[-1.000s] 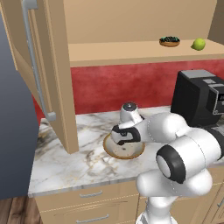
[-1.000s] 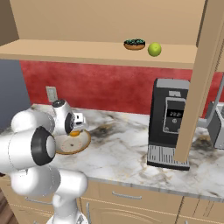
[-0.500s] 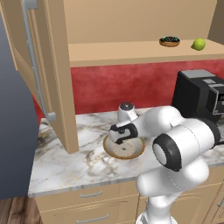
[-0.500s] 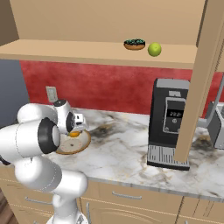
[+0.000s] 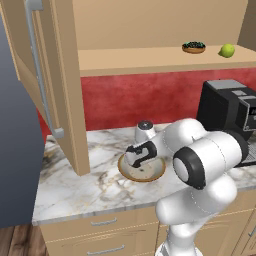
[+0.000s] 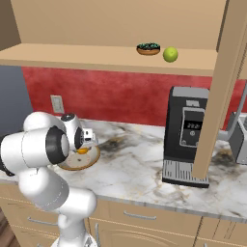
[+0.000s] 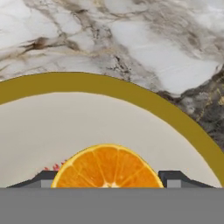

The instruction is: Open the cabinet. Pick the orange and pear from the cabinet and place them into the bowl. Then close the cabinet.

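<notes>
1. A marble counter [image 5: 75, 185] runs below a red backsplash [image 5: 125, 100], under the cabinet [image 5: 55, 75] with its door swung open.
2. The arm folds low, with the gripper [image 5: 139, 156] pointing down over the bowl [image 5: 142, 171].
3. The jaws stand wide, flanking the orange [image 7: 107, 168] in the bowl.
4. The pear [image 6: 170, 54] sits on the cabinet shelf.

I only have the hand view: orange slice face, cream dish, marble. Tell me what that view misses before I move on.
Observer: The pear sits on the open cabinet's shelf, beside a small dark dish.
Operator: Report where the tool is in the room.
Observer: The tool hangs low over the bowl on the counter, with the orange just under it, inside the bowl.
Operator: Say what stands near the bowl.
Observer: A black coffee machine stands on the counter to the right of the bowl.
</notes>
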You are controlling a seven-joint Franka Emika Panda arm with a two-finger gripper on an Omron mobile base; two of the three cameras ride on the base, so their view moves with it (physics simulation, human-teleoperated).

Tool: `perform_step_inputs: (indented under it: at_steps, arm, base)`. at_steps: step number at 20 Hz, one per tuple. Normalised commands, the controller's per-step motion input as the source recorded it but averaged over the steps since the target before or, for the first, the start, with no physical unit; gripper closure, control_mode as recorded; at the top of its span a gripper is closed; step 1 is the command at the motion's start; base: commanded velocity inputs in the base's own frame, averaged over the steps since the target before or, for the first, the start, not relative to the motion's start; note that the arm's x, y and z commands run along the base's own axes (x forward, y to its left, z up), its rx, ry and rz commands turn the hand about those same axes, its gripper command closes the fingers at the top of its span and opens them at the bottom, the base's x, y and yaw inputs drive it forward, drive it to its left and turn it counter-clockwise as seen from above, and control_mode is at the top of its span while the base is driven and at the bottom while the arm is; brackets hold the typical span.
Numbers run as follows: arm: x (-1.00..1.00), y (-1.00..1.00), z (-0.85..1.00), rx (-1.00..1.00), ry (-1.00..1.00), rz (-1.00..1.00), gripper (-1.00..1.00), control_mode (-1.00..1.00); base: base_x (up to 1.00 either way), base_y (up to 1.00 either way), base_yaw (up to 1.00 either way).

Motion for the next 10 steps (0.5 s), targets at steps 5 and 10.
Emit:
perform_step_inputs:
  at_steps: [5, 10]
  arm:
    - [0.0, 0.0, 0.08, 0.0, 0.0, 0.0, -1.0, -1.0]
    - [-0.03, 0.0, 0.68, 0.0, 0.0, 0.0, -1.0, -1.0]
  base:
    - [0.0, 0.0, 0.0]
    - [0.0, 0.0, 0.0]
